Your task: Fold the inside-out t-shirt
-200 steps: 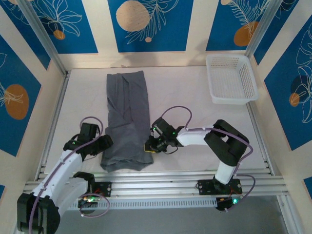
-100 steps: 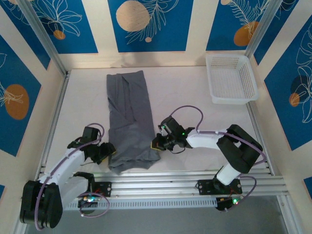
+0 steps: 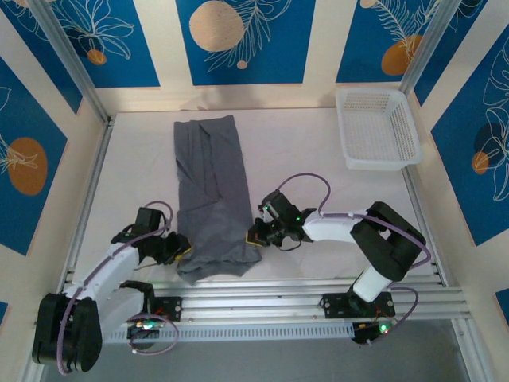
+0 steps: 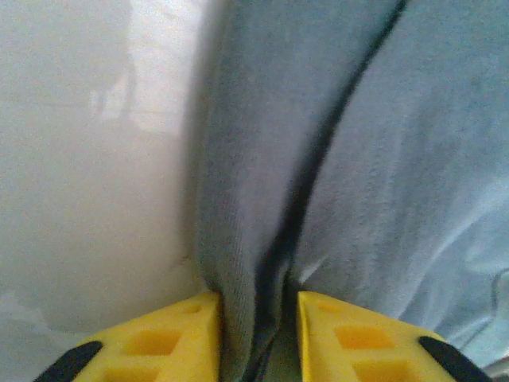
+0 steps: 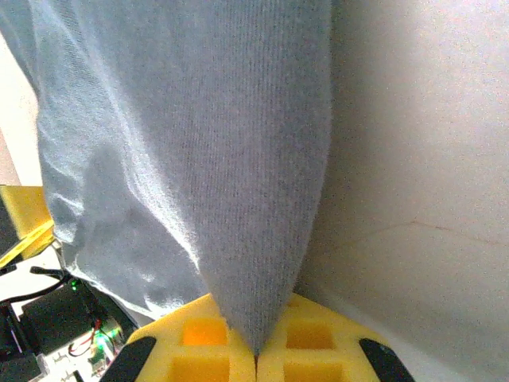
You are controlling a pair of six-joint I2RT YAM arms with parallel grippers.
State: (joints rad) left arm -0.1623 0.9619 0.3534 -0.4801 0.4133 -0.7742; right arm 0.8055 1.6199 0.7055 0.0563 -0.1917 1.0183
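Observation:
The inside-out t-shirt (image 3: 211, 183) lies as a long slate-grey strip running from the far left of the table toward the near edge. My left gripper (image 3: 181, 249) sits at its near left corner. In the left wrist view the yellow fingers (image 4: 171, 334) stand close on either side of a bunched fold of the t-shirt (image 4: 398, 159), with my left gripper (image 4: 258, 306) not yet pinching it. My right gripper (image 3: 254, 236) is at the near right corner. In the right wrist view my right gripper (image 5: 256, 318) is shut on a pointed tip of the t-shirt (image 5: 199, 119).
A white mesh basket (image 3: 378, 127) stands at the far right corner. Bare white table (image 3: 318, 159) lies between it and the shirt. Aluminium rails (image 3: 262, 294) run along the near edge, and frame posts stand at the sides.
The right gripper has drawn the near right corner slightly rightward. The left gripper has slid in to the near left corner, and its jaws have narrowed around the fabric.

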